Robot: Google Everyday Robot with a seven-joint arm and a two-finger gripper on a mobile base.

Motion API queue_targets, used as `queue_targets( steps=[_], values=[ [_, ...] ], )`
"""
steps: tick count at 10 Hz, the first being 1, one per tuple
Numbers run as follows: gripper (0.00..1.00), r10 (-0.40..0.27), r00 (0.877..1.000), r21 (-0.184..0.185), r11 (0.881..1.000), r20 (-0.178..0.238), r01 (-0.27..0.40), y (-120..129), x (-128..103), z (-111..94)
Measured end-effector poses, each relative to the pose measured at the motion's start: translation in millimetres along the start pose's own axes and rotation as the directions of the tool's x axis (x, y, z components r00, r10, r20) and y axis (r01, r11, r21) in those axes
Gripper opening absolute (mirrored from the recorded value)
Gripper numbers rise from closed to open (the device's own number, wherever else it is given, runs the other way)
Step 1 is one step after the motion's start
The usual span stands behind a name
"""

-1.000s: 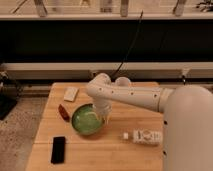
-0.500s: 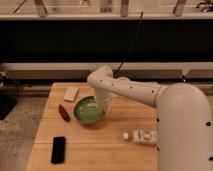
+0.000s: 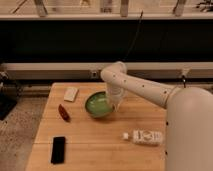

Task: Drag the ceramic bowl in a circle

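The bowl [image 3: 99, 104] hangs at frame centre above the surface [image 3: 95, 145], having been carried up and right from lower left, so the circle seems underway. The gripper [image 3: 114, 101] holds its right rim; jaws shut. Nearby: red pepper [image 3: 64, 112], phone [image 3: 58, 149], bottle [image 3: 145, 136].
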Motion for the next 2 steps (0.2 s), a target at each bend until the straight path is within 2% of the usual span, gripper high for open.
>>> queue_targets(
  steps=[2],
  values=[
    [0.0, 0.009, 1.0, -0.002, 1.0, 0.006, -0.009, 4.0, -10.0, 3.1]
  ],
)
